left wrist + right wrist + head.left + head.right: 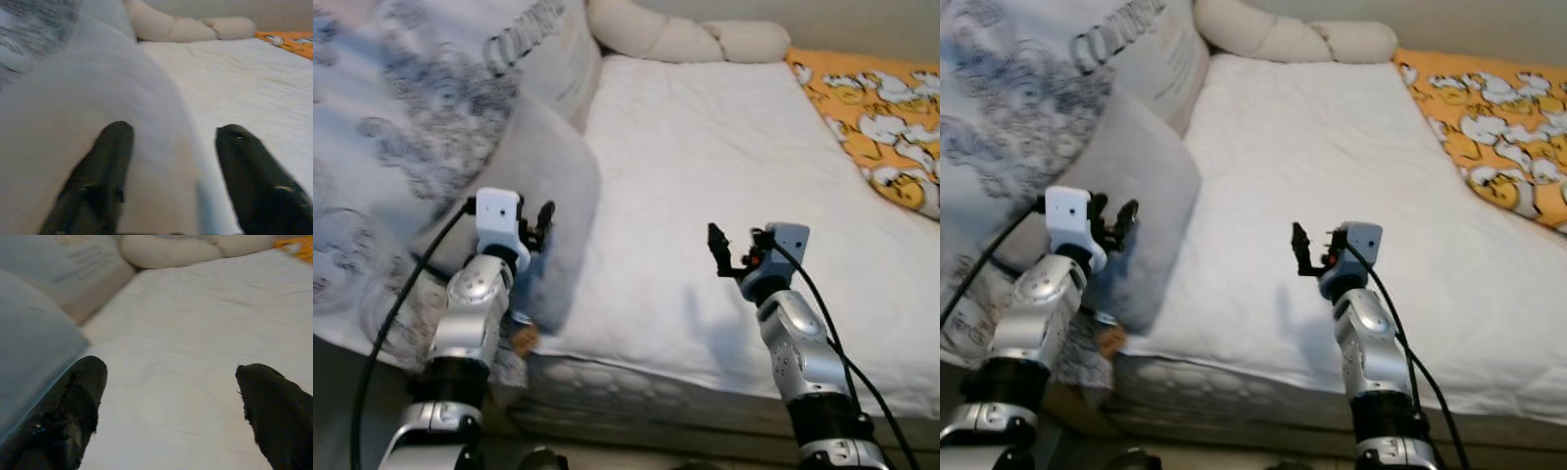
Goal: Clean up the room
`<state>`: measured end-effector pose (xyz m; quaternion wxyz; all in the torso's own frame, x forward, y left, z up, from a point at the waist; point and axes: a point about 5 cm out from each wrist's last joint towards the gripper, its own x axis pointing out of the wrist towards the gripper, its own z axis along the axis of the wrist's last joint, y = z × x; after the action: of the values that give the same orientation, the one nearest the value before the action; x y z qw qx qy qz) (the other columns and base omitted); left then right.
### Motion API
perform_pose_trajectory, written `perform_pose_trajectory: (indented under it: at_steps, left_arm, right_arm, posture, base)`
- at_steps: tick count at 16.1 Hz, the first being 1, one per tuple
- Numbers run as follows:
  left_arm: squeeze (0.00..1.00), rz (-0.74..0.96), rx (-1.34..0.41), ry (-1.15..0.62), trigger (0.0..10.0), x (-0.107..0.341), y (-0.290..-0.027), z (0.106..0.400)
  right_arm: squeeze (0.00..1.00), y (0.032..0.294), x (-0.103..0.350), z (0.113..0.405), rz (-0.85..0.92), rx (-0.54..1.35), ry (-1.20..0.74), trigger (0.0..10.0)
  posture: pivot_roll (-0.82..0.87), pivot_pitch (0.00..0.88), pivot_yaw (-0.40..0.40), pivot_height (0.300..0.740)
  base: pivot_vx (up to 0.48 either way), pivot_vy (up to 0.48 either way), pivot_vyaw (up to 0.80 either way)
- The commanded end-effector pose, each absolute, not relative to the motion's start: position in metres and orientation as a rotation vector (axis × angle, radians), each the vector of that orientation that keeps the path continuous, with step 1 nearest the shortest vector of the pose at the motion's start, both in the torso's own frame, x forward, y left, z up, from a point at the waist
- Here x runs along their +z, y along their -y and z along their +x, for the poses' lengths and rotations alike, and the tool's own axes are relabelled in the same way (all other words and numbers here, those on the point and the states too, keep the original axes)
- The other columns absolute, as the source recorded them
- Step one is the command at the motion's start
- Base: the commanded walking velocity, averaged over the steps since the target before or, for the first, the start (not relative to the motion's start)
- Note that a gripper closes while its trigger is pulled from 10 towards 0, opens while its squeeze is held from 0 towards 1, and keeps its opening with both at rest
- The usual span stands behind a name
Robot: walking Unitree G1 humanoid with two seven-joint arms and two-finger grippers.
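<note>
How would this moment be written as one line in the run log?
left gripper: open, at grey pillow | right gripper: open, above white sheet | orange blanket: far right of bed

- My left gripper [540,227] is raised right at the face of the grey pillow [540,186], which leans near the bed's edge.
- My right gripper [722,251] hovers over the white sheet [724,166], well apart from the pillow.
- A patterned duvet [401,108] is heaped on my left.
- A cream bolster [690,37] lies along the head of the bed.
- An orange blanket [881,127] covers the far right.
</note>
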<state>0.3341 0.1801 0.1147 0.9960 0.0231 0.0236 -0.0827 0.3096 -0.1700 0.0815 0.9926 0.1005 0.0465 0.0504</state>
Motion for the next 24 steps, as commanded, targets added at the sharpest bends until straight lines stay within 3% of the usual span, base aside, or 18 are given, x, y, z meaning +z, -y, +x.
perform_pose_trajectory:
  at_steps: [1,9,24]
  left_arm:
    - [0.58,0.061,-0.147,-0.068,10.0,0.112,-0.185,0.331]
    - [0.58,0.111,-0.121,-0.122,10.0,0.098,-0.188,0.324]
    - [0.59,0.127,-0.070,-0.154,10.0,0.088,-0.191,0.319]
  right_arm:
    - [1.00,0.174,0.085,0.312,0.131,0.040,-0.054,10.0]
    - [1.00,0.183,0.082,0.310,0.137,-0.056,-0.048,10.0]
    - [1.00,0.184,0.067,0.304,0.109,-0.065,-0.119,10.0]
  posture:
    - [0.03,0.000,-0.027,0.740]
    - [0.02,0.000,-0.022,0.740]
    - [0.02,0.000,-0.027,0.740]
  base:
    - [0.000,-0.480,0.00]
    - [0.000,-0.480,0.00]
    - [0.000,-0.480,0.07]
